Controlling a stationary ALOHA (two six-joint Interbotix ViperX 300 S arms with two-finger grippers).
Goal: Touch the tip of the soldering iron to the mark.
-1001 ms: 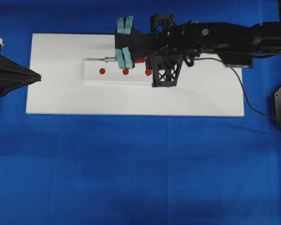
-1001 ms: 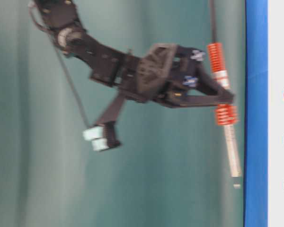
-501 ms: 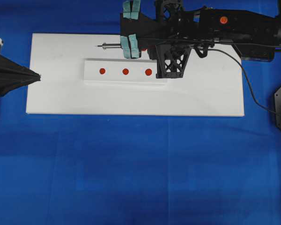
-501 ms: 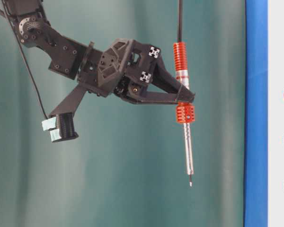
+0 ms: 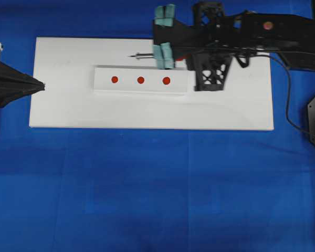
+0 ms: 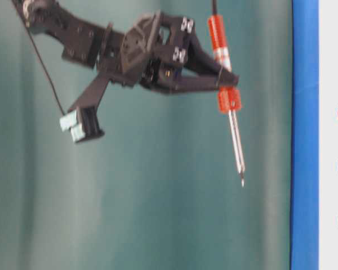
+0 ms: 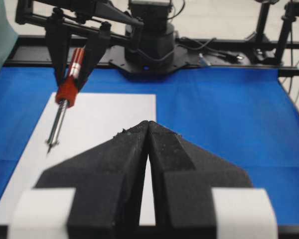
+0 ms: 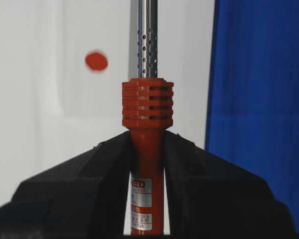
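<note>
The right gripper (image 8: 147,164) is clamping the soldering iron (image 8: 146,124) by its red-orange handle, just behind the ribbed collar, with the jaws pressing in from either side. The left gripper (image 7: 146,164) is sitting with its jaws together on nothing, parked at the far end of the white board (image 5: 63,105).

The iron is hanging in the air, well above the board, with its tip (image 6: 241,181) pointing toward the strip (image 5: 102,86) carrying three red dots. In the overhead view the shaft is lying beside that strip, not over it, so the tip is not touching any dot. The mark is probably one of these dots (image 5: 166,80), though which one is largest cannot be told from here.

The tool is looking light, slim and rigid, so the handle grip is likely giving good control. The smooth round plastic may be turning or slipping between the jaws under side load. The fine tip seems the fragile part, so contact probably calls for gentle pressure. The black cord (image 5: 283,89) is trailing behind and may be tugging at the handle.
</note>
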